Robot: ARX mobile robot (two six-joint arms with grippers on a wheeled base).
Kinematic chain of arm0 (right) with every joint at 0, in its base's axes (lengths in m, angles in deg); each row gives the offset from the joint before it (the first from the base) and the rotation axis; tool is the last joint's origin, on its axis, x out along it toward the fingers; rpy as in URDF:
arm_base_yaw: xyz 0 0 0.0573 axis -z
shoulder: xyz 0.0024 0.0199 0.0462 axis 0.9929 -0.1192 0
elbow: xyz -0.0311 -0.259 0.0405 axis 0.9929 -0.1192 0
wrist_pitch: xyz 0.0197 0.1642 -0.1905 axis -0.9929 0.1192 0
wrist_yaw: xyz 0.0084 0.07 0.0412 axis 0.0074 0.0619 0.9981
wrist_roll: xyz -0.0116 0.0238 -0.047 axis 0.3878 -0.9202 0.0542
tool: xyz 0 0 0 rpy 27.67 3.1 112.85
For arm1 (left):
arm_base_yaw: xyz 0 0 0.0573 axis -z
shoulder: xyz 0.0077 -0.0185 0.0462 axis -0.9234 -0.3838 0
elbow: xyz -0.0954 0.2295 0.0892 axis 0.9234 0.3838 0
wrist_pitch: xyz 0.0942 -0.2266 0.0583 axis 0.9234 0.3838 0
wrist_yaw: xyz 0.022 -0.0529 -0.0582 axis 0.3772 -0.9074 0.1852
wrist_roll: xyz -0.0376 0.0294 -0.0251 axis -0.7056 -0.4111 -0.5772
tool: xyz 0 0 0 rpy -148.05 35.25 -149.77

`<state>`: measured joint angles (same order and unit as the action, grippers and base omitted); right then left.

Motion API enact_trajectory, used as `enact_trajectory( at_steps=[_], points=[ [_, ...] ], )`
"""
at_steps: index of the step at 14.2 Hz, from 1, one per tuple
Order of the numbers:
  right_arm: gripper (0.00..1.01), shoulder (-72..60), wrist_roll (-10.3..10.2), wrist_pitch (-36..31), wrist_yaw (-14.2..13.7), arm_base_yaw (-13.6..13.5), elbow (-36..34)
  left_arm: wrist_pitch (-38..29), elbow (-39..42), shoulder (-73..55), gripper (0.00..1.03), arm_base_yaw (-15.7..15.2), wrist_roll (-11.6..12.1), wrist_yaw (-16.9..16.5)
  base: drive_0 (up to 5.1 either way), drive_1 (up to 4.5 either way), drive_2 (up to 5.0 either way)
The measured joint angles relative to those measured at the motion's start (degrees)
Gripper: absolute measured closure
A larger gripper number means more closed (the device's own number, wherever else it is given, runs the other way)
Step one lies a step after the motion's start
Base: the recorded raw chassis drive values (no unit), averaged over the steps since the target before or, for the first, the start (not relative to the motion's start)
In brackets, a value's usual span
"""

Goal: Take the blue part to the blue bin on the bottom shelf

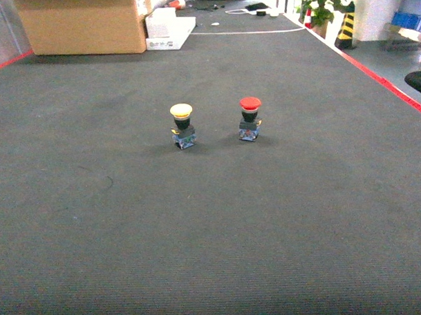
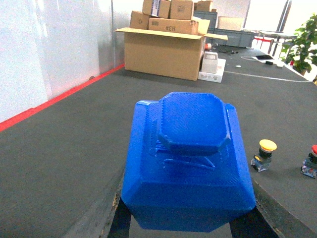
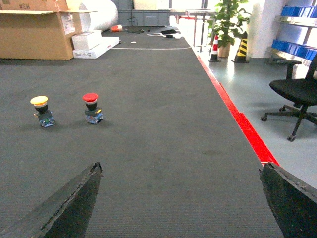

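The blue part (image 2: 188,148), a chunky angular plastic block with a raised octagonal top, fills the middle of the left wrist view. My left gripper (image 2: 187,198) is shut on it, its dark fingers (image 2: 119,220) pressing both lower sides. My right gripper (image 3: 181,168) hangs open over the dark surface with nothing between its fingers (image 3: 74,203). Neither gripper shows in the head view. Blue bins (image 3: 292,47) sit on steel rack tiers far off at the right; I cannot tell which tier is the bottom shelf.
A yellow-capped push button (image 1: 182,125) and a red-capped one (image 1: 250,118) stand on the dark surface ahead. Cardboard boxes (image 1: 81,24) stand at the back left. A red edge strip (image 1: 388,82) runs along the right, with an office chair (image 3: 297,94) beyond it.
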<state>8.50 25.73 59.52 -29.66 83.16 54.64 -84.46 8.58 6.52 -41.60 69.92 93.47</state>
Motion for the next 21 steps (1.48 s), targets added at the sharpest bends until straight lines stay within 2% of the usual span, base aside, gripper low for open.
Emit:
enact_trajectory(
  at_steps=[3, 7, 9, 21],
  points=[
    [0.03, 0.0, 0.02, 0.07, 0.0, 0.0, 0.0, 0.04, 0.0, -0.07, 0.59, 0.02, 0.02, 0.0, 0.0, 0.0, 0.0],
    [0.03, 0.0, 0.0, -0.15, 0.0, 0.0, 0.0, -0.02, 0.0, 0.04, 0.59, 0.02, 0.02, 0.0, 0.0, -4.06, 4.0],
    [0.03, 0.0, 0.02, -0.04, 0.02, 0.0, 0.0, -0.02, 0.0, 0.22, 0.59, 0.0, 0.04, 0.02, 0.0, 0.0, 0.0],
    [0.03, 0.0, 0.0, 0.0, 0.0, 0.0, 0.0, 0.0, 0.0, 0.15, 0.59, 0.11, 0.11, -0.02, -1.7, -1.67, -1.7]
  ],
)
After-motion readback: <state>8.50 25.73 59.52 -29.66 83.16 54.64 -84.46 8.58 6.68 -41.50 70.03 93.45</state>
